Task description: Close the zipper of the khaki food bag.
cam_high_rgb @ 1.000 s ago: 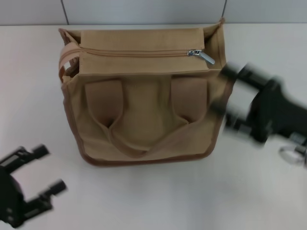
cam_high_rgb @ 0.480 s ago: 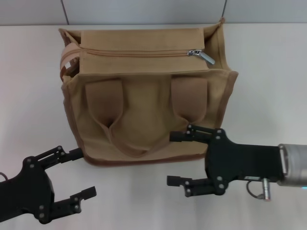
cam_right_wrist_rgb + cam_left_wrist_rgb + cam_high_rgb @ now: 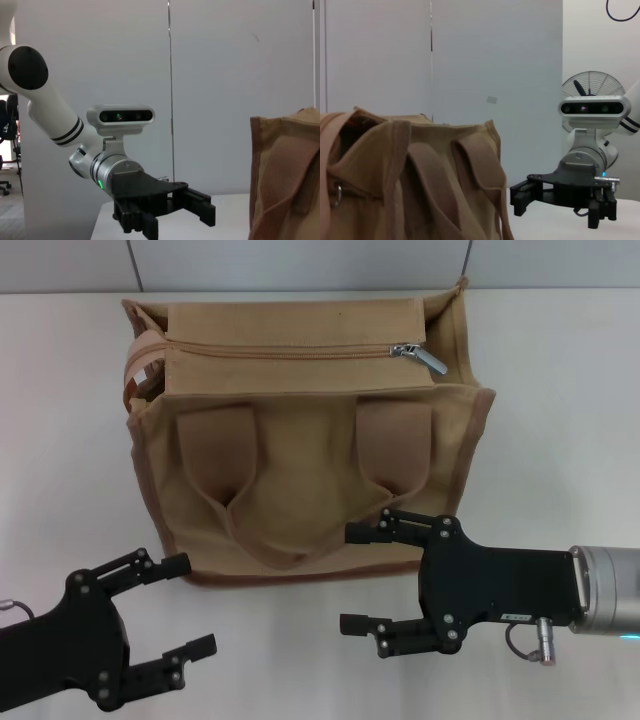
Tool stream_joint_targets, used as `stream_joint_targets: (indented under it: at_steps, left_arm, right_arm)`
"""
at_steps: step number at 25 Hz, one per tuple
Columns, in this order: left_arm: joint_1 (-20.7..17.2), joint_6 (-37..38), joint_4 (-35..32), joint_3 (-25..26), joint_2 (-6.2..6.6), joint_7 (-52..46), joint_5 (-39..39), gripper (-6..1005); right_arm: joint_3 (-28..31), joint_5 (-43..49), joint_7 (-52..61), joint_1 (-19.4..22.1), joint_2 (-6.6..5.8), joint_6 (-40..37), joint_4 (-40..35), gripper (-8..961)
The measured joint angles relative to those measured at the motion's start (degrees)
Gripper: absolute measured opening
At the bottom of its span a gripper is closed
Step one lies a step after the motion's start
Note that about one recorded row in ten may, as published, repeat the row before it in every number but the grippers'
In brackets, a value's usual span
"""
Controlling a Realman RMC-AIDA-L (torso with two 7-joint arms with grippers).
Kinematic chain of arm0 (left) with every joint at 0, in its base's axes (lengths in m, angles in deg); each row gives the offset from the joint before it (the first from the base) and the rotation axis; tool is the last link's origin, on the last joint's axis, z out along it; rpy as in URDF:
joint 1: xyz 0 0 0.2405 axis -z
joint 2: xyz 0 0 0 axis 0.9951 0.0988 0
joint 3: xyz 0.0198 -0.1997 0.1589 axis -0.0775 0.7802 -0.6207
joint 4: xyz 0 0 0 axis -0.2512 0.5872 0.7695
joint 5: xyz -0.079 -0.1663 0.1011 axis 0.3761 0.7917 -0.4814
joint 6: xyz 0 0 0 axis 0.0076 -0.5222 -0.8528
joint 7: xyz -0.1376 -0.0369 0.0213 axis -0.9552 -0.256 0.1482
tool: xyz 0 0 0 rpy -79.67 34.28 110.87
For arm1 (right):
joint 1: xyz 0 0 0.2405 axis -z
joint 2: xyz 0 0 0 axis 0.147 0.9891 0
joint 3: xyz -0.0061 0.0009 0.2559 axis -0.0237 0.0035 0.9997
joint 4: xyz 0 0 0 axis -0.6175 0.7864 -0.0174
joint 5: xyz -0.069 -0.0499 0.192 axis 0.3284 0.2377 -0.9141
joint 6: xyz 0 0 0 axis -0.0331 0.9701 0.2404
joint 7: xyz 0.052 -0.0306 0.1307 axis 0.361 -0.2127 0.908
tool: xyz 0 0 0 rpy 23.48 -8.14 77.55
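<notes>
The khaki food bag [image 3: 300, 470] stands in the middle of the table, its two handle straps [image 3: 300, 490] folded down over the near side. The zipper [image 3: 290, 351] runs along the top panel, and its silver pull tab [image 3: 422, 356] lies at the right end. My left gripper [image 3: 190, 605] is open and empty, in front of the bag's near left corner. My right gripper [image 3: 348, 578] is open and empty, in front of the bag's near right part, with its upper finger over the bag's bottom edge. The left wrist view shows the bag [image 3: 420, 175] and the right gripper [image 3: 517, 197].
The white table [image 3: 560, 420] spreads to both sides of the bag, and a grey wall [image 3: 300, 260] runs behind it. The right wrist view shows the left gripper [image 3: 202, 205] and the bag's edge [image 3: 290, 170].
My right gripper has swung from beside the bag's right side down to its near front. My left gripper has moved down and right toward the bag's near left corner. The bag has not moved.
</notes>
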State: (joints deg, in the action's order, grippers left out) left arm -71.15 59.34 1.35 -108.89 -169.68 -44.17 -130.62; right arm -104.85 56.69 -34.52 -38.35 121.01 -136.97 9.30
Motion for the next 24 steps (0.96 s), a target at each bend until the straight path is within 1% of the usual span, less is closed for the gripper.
stream_joint_targets:
  at_steps: [3, 24]
  left_arm:
    - [0.0, -0.1, 0.0, -0.1, -0.30, 0.0, -0.8, 770]
    - [-0.4, -1.3, 0.3, 0.1, -0.43, 0.0, -0.8, 770]
  right_arm:
    - [0.0, 0.0, -0.1, -0.2, 0.02, 0.1, 0.3, 832]
    - [0.8, -0.4, 1.0, -0.2, 0.07, -0.2, 1.5, 832]
